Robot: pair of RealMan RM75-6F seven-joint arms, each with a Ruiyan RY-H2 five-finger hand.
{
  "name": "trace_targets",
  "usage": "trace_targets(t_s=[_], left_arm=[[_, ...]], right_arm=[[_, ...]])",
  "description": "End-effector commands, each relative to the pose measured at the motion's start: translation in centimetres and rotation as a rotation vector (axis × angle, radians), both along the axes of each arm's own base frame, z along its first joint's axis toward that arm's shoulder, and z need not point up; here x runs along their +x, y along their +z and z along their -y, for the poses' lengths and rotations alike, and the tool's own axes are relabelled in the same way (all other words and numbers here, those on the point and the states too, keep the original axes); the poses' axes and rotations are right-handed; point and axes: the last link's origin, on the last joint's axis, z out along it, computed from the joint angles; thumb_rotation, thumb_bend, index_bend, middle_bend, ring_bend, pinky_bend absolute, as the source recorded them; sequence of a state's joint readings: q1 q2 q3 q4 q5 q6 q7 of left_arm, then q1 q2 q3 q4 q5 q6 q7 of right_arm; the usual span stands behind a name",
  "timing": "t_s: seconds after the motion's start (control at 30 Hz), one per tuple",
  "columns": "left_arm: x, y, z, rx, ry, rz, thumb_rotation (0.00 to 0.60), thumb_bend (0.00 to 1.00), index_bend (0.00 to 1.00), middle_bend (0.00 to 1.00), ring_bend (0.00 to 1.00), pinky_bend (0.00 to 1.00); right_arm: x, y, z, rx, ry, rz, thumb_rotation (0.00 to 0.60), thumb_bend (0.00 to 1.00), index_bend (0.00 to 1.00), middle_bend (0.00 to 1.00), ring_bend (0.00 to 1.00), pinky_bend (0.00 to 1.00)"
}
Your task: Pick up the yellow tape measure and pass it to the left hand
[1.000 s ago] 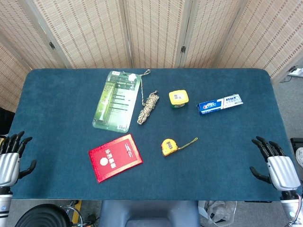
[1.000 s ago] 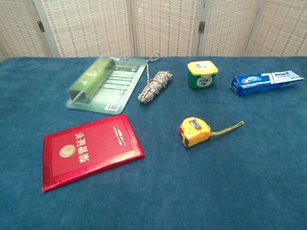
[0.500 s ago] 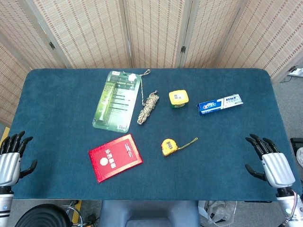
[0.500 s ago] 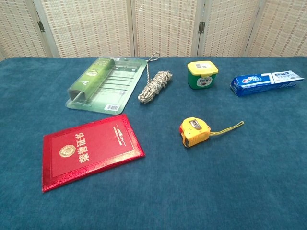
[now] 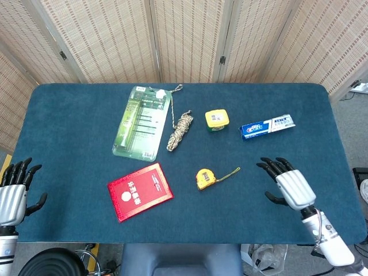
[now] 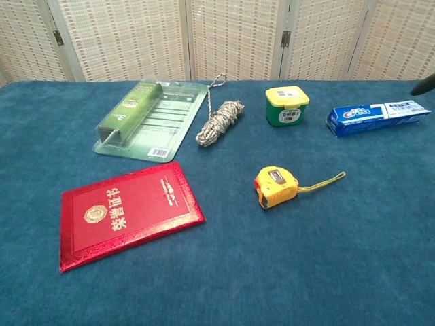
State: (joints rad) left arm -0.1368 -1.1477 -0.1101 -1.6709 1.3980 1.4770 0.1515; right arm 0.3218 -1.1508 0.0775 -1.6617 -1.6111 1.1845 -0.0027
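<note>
The yellow tape measure point(image 5: 204, 178) lies on the blue table point(image 5: 69, 115) near the front middle, its wrist strap trailing to the right; the chest view shows the tape measure point(image 6: 276, 186) too. My right hand point(image 5: 286, 183) hovers over the table to the right of it, fingers spread, holding nothing, a clear gap away from the strap. A dark fingertip point(image 6: 424, 85) shows at the chest view's right edge. My left hand point(image 5: 14, 192) stays off the table's front left corner, fingers apart and empty.
A red booklet point(image 5: 140, 191) lies left of the tape measure. Further back are a green blister pack point(image 5: 142, 122), a coil of rope point(image 5: 180, 130), a small yellow-lidded tub point(image 5: 217, 120) and a toothpaste box point(image 5: 267, 126). Folding screens stand behind the table.
My right hand has moved from the table's front right corner leftward and inward over the table, toward the tape measure. The left hand and all objects have stayed put.
</note>
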Motion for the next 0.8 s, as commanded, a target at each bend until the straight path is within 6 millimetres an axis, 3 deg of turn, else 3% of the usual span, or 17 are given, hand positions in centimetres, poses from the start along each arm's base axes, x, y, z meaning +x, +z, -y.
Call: trace_targets(t_s=[0.03, 0.33, 0.8], left_arm=[[0.1, 0.1, 0.0, 0.002, -0.002, 0.000, 0.600, 0.36, 0.19, 0.08, 0.01, 0.00], [0.0, 0.3, 0.4, 0.008, 0.008, 0.001, 0.600, 0.36, 0.19, 0.08, 0.01, 0.00], [-0.2, 0.4, 0.3, 0.006, 0.020, -0.002, 0.600, 0.36, 0.19, 0.08, 0.01, 0.00]], right_arm=[[2.7, -2.7, 2.4, 0.085, 0.074, -0.026, 0.600, 0.29, 0.16, 0.16, 0.21, 0.12], [6.1, -8.0, 6.6, 0.218, 0.133, -0.112, 0.600, 0.29, 0.16, 0.17, 0.23, 0.12], [7.6, -13.7, 9.6, 0.292, 0.158, -0.220, 0.600, 0.29, 0.16, 0.23, 0.25, 0.12]])
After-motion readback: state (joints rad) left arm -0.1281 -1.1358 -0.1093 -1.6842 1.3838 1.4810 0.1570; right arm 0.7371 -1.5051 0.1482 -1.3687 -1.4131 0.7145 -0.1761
